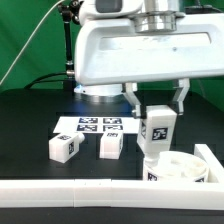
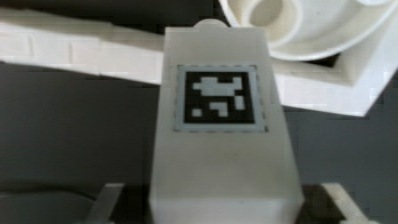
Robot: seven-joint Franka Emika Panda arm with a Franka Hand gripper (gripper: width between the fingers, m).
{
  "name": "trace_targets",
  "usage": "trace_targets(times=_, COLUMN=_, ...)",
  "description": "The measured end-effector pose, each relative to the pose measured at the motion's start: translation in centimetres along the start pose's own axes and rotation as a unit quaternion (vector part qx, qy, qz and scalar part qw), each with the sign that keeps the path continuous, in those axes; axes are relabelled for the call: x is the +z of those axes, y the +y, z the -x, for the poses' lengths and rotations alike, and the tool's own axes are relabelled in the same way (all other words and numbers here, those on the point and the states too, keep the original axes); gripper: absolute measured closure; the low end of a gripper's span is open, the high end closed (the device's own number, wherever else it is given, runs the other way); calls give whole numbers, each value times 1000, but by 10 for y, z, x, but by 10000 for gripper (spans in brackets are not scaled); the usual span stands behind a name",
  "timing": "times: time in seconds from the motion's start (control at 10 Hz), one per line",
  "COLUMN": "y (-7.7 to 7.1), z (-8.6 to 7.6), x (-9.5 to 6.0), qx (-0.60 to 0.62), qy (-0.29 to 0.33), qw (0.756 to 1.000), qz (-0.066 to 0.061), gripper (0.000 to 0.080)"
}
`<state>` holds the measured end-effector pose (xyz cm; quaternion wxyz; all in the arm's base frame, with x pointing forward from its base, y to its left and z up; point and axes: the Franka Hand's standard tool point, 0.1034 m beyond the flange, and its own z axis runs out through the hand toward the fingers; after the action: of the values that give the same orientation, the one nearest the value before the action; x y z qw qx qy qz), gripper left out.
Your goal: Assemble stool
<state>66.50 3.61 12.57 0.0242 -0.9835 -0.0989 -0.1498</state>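
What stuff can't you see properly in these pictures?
- Seat: in the exterior view its near edge hides behind the rail, and one side hides behind the held leg.
- Whether that leg touches the seat: neither view shows it.
- Gripper: in the wrist view the fingers are cut off by the picture's edge.
- Loose legs: their tags are too small to read.

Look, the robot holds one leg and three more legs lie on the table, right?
Not quite. The end effector does hold one leg, but only two legs lie on the table, not three, as the exterior view shows.
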Motion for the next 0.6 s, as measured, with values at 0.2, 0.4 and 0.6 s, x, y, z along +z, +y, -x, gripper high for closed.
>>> trace_targets(times=0.2, y=-11, z=-3, x=0, qx=-9, qy=3, qw=1000, qz=-2, gripper=462)
trace_targets(times=0.4, y=-8, z=-2, x=0, qx=-7, qy=2, qw=1000, qz=-2, gripper=462)
trace_targets(times=0.6, y=-19, z=-1, x=2, qx=-14, qy=22, qw=1000, qz=2, gripper=462)
